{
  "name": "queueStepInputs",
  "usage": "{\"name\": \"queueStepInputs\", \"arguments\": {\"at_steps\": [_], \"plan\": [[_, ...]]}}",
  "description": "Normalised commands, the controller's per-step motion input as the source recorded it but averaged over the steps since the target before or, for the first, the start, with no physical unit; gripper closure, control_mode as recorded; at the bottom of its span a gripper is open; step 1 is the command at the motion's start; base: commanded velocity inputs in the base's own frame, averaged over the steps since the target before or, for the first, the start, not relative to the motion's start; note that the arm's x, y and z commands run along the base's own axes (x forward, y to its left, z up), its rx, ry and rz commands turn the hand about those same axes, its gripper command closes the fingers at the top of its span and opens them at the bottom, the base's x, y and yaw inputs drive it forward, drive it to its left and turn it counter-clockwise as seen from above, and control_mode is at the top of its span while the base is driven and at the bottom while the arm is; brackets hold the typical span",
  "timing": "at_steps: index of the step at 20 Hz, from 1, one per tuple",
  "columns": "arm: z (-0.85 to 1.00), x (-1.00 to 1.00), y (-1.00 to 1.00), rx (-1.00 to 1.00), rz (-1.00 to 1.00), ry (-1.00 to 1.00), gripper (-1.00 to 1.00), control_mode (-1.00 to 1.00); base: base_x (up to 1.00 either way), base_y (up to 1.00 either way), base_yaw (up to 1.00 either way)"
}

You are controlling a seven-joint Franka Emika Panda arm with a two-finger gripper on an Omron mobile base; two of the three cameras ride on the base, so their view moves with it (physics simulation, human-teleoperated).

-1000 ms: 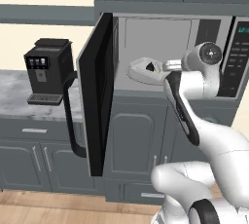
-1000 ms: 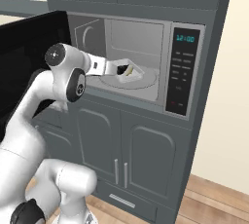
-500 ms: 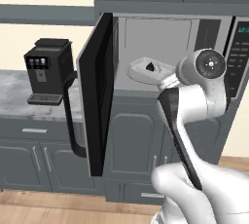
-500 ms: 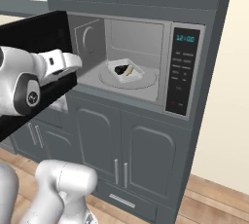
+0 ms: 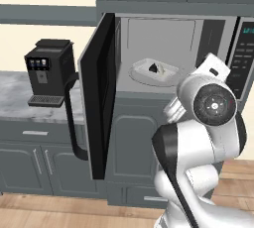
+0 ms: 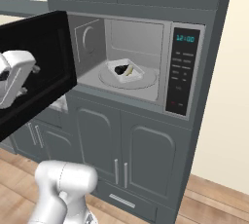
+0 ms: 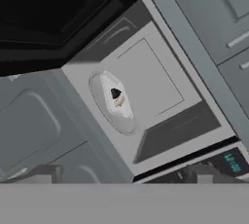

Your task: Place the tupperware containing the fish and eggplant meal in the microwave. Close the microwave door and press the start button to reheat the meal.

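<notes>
- The arm [image 5: 198, 142] is glossy white, built of thick rounded links.
- Dark grey to black bands mark the joints between the links.
- One joint ends in a round dark cap [image 5: 214, 105] with fine ring markings and a small red dot.
- The two fingers [image 7: 47, 173] are small, dark, blocky tips.
- A white rounded base segment [image 6: 65, 184] sits low.

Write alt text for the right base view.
The tupperware with the meal sits inside the open microwave. Its door stands swung out at left, with the white arm in front of it.
</notes>
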Motion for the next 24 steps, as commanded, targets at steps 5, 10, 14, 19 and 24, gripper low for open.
{"name": "queueStepInputs", "arguments": {"at_steps": [5,10,14,19,24], "plan": [[0.38,-0.62,0.84,-0.44,0.0,0.01,-1.0,-1.0,0.0,0.0,0.0],[0.2,-0.44,0.85,-0.37,0.0,0.02,-1.0,-1.0,0.0,0.0,0.0],[0.01,-0.31,0.91,-0.33,0.0,0.03,-1.0,-1.0,0.0,0.0,0.0],[-0.19,-0.22,0.91,-0.28,0.0,0.0,-1.0,-1.0,0.0,0.0,0.0],[-0.4,-0.2,0.99,-0.2,0.0,0.0,-1.0,-1.0,0.0,0.0,0.0]]}}
